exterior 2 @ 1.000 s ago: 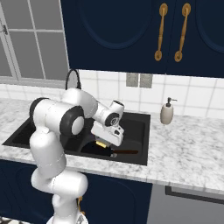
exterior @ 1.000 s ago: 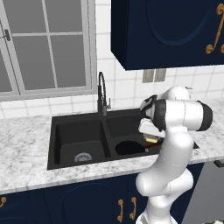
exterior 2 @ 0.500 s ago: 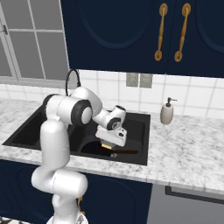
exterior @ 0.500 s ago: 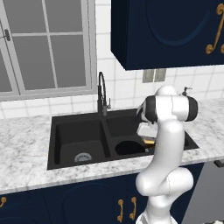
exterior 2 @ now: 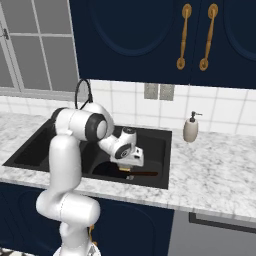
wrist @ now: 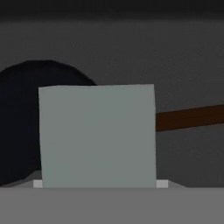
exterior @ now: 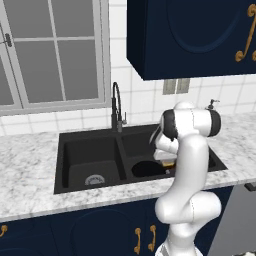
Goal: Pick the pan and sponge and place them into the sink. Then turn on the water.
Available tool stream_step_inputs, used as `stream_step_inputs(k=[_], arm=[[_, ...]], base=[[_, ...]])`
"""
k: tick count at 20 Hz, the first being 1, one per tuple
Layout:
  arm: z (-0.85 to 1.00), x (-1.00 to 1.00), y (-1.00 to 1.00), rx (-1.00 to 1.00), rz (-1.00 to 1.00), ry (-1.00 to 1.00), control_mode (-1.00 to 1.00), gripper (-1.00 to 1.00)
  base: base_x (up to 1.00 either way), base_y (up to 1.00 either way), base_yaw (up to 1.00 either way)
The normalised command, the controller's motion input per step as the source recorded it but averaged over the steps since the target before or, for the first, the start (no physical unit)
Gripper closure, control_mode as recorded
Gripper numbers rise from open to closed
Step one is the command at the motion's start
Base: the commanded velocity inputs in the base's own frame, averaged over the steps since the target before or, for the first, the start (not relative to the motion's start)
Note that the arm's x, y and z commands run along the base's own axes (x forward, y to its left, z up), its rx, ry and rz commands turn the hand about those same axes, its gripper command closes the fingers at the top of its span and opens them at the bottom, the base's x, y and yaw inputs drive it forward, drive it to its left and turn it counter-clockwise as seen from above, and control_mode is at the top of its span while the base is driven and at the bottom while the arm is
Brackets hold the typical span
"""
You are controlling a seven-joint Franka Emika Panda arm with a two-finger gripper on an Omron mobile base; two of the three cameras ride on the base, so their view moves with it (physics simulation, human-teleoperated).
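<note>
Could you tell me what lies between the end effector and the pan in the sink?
The sponge: in the hand view its grey-green face stands before the pan.

In the hand view, the grey-green face of the sponge (wrist: 97,135) blocked the middle of the pan (wrist: 26,118), and the frame's right edge cut off the brown handle (wrist: 188,118). In the left base view, the robot's white arm hid part of the gripper and much of the sink's (exterior: 90,145) right basin. The jaws gripped the sponge.
</note>
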Motion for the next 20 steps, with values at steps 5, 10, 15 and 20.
stream_step_inputs(k=[5, 10, 15, 20], arm=[[-0.27, 0.38, 0.00, -0.02, 0.00, -0.01, -1.00, 1.00], [-0.26, 0.37, 0.00, 0.00, 0.00, 0.00, -1.00, 1.00], [-0.33, 0.31, 0.00, 0.00, 0.00, 0.00, -1.00, 1.00], [-0.15, 0.09, -0.01, 0.00, 0.00, 0.00, -1.00, -1.00]], base=[[0.00, 0.00, 0.00], [0.00, 0.00, 0.00], [0.00, 0.00, 0.00], [0.00, 0.00, 0.00]])
